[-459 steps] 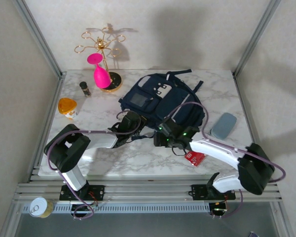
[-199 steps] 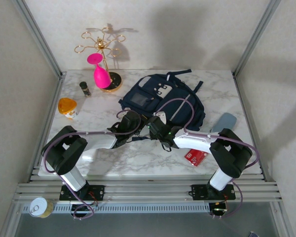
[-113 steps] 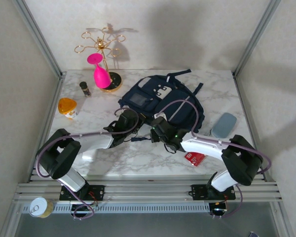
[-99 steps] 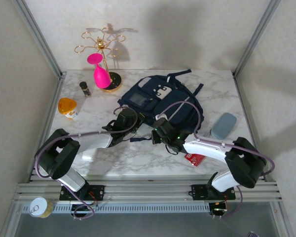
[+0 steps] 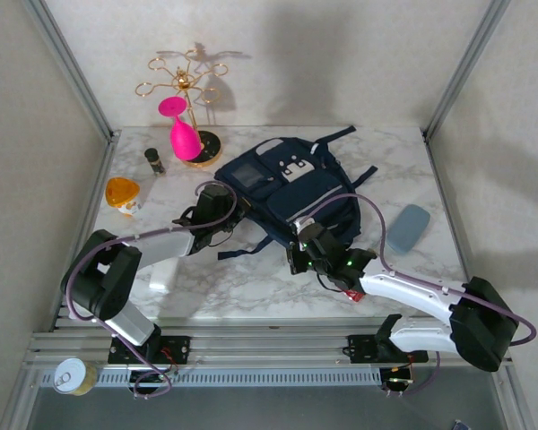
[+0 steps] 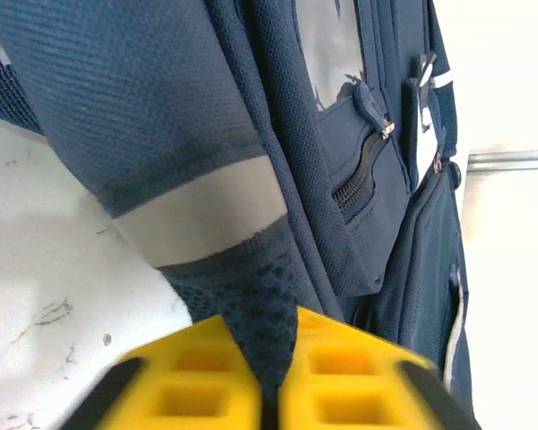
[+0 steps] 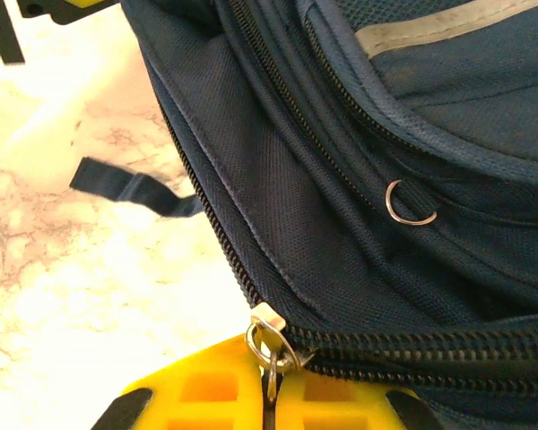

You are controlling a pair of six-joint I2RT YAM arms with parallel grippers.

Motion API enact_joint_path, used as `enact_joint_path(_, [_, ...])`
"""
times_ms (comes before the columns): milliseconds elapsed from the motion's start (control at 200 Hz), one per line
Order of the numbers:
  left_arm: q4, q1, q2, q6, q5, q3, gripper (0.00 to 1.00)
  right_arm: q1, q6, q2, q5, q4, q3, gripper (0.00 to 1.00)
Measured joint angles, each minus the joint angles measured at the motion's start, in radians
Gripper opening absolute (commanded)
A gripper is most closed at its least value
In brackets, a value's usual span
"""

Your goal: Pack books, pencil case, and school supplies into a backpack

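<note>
Backpack (image 5: 287,179) is laid flat at the middle of the counter (image 5: 242,287), toward the far edge, with the front pockets facing up. Its left side is gripped by the left hand (image 5: 222,208). In the left wrist view the yellow pads (image 6: 188,385) are pressed together on a dark mesh tab (image 6: 255,305) of the backpack, just under a grey band (image 6: 206,219). The right hand (image 5: 302,257) is placed at the backpack's near edge. In the right wrist view its pads (image 7: 206,394) are closed on the metal zipper pull (image 7: 267,345), and a small metal ring (image 7: 410,202) is seen higher up on the fabric. The pencil case (image 5: 407,227) is set near the counter's right edge, apart from the backpack. The school supplies packet (image 5: 351,292) is partly covered by the right arm, close to the near edge. A pink goblet (image 5: 181,133), a gold stand (image 5: 184,85), a small dark bottle (image 5: 153,159) and an orange object (image 5: 122,193) are grouped at the far left corner.
</note>
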State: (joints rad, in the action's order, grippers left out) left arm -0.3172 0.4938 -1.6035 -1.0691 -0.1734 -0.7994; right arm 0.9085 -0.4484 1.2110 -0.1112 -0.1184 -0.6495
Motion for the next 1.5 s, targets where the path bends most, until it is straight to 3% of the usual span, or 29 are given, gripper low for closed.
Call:
enact_joint_path(190, [-0.034,0.052,0.074,-0.047,0.0,0.071,0.65,0.0,-0.012,0.067,0.055,0.005,-0.013,0.0])
enact_joint_path(431, [-0.153,0.228,0.198,-0.274,0.013,0.25,0.67,0.0,-0.024,0.095,0.084,0.026,-0.019,0.0])
enact_joint_path(581, [-0.253,0.282,0.145,-0.404,0.043,0.269,0.51,0.0,-0.04,0.099,0.087,0.023,-0.026,0.0])
enact_joint_path(636, [-0.296,0.291,0.098,-0.446,0.047,0.256,0.39,0.0,-0.05,0.109,0.09,0.013,-0.039,0.0])
enact_joint_path(766, [-0.328,0.295,0.01,-0.48,0.074,0.216,0.0,0.0,-0.095,0.128,0.098,-0.011,-0.067,0.0])
enact_joint_path(1016, [-0.234,0.244,0.053,-0.394,0.06,0.198,0.0,-0.004,-0.195,0.098,0.086,-0.104,-0.091,0.0])
enact_joint_path(1322, [-0.033,-0.002,0.144,-0.156,-0.013,0.167,0.0,-0.104,-0.18,-0.056,0.147,-0.232,-0.084,0.0])
enact_joint_path(1417, [-0.01,-0.015,0.144,-0.116,-0.021,0.166,0.43,-0.085,-0.156,-0.007,0.171,-0.233,-0.107,0.0])
enact_joint_path(1502, [-0.002,-0.014,0.155,-0.108,-0.022,0.166,0.56,-0.061,-0.144,0.066,0.183,-0.227,-0.144,0.0])
